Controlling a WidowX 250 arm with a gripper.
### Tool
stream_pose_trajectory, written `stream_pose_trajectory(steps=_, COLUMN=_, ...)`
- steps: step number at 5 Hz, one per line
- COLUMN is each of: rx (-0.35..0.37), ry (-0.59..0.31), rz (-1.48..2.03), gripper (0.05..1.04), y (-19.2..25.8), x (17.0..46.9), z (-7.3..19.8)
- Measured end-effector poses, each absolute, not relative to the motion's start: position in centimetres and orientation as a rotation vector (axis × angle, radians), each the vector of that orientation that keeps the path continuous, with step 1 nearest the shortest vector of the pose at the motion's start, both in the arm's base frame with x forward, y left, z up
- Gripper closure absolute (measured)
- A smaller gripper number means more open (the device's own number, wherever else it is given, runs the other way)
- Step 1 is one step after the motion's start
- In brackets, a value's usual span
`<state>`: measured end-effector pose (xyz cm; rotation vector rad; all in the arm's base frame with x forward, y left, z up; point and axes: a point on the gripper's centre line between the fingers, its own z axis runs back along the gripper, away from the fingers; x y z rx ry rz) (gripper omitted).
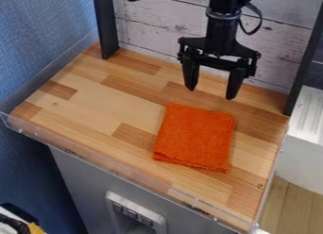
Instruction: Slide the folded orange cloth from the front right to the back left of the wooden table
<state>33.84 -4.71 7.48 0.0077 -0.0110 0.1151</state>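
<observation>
Orange cloth (194, 137), fabric with a slightly fuzzy surface, lies flat on the wood-block worktop (95, 105), right of the middle in the camera view. Outline roughly four-sided, set at a slant. Layers show along its near edge, so I judge it folded; number of folds can't be made out. Near edge a little uneven, the rest fairly smooth, no big bunching.

Black two-finger gripper (211, 93) hangs down from the black robot arm (222, 32), just beyond the cloth's far edge in the view. Fingers spread wide, tips pointing down, nothing between them. Tips look raised off the wood; exact height hard to judge from one angle. No contact with the cloth.

State of the work, as I read it: cloth laid out and folded, resting wholly on the wood, no part lifted or pinched. No grip on it at this moment. Whether the present fold counts as finished can't be told from this view.

Surroundings: pale wooden plank wall (157, 20) behind, dark upright post (106, 25) at the far left corner, clear plastic lip (82, 154) along the near edge. Cloth sits inside that lip, apart from it.
</observation>
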Motion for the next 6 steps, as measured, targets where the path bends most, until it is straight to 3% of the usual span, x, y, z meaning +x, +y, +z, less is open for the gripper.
stream_pose_trajectory(steps=2, rx=0.008, ry=-0.066, rz=0.174, gripper=0.083, y=-5.0, x=31.8, z=7.9)
stream_pose_trajectory(steps=3, rx=0.01, ry=-0.057, rz=0.191, gripper=0.127, y=-5.4, x=30.9, z=7.7)
stream_pose_trajectory(steps=5, rx=0.003, ry=-0.035, rz=0.227, gripper=0.711, y=-5.5, x=30.0, z=7.2)
stream_pose_trajectory(steps=6, rx=0.006, ry=-0.01, rz=0.243, gripper=0.923, y=-5.5, x=30.1, z=6.0)
